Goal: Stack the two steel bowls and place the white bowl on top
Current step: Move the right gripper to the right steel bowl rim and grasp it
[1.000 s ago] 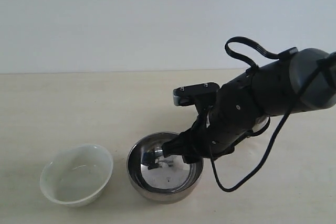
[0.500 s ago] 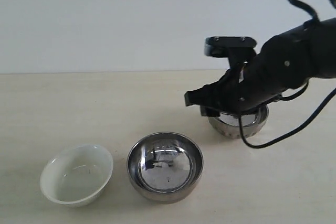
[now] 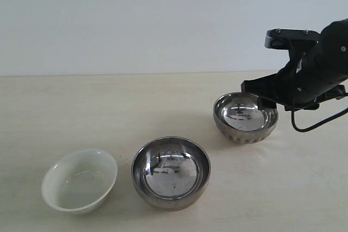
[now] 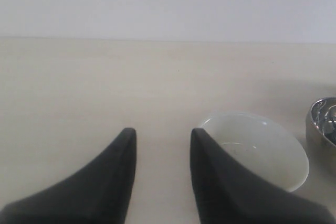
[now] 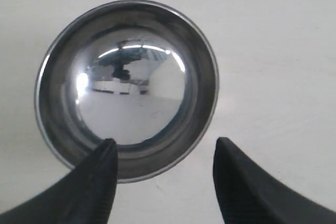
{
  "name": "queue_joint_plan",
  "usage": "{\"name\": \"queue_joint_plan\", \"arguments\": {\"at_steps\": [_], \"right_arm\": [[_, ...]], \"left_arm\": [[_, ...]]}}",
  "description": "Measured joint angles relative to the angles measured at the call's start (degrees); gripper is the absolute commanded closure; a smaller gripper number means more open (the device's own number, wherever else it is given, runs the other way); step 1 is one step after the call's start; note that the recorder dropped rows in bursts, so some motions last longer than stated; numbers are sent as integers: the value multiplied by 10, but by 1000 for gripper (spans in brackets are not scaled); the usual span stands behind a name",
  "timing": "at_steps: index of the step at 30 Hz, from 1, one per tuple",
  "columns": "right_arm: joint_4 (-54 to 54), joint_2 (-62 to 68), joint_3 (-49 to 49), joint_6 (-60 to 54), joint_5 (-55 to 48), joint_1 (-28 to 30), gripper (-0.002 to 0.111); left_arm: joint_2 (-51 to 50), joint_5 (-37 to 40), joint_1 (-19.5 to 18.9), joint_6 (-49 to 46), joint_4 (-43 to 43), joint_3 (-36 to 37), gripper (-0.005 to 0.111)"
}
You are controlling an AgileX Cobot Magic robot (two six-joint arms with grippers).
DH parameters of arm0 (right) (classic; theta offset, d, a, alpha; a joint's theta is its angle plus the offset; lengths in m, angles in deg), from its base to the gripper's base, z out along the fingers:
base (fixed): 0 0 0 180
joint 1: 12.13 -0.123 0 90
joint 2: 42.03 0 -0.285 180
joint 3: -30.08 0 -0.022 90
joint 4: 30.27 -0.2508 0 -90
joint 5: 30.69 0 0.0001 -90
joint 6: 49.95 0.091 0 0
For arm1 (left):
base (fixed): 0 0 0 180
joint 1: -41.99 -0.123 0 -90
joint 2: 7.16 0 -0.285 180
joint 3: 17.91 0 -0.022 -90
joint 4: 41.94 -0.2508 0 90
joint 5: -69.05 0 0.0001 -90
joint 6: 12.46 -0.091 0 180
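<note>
Nothing stacked yet, all 3 apart. Ribbed steel bowl (image 3: pixel 246 118) sits behind-right of smooth steel bowl (image 3: pixel 170 173); white bowl (image 3: pixel 79 180) just left of it. R gripper (image 5: pixel 165 145) over ribbed one, fingers spread, empty. L gripper (image 4: pixel 163 132) spread too, empty. Both stacking steps left.

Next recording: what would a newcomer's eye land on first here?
Two mirror-bright bowls: the smooth steel bowl front centre, the ribbed steel bowl behind it to the right. The black right gripper hovers open above the ribbed one's rim; the white bowl sits front left, apart.
</note>
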Motion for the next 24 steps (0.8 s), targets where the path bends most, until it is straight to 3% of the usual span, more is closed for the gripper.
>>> {"name": "queue_joint_plan", "arguments": {"at_steps": [6,24], "right_arm": [[4,31,0,0,8,24,60],[2,143,0,6,134,24,60]], "left_arm": [[0,0,0,0,0,0,74],[0,0,0,0,0,0,74]]}}
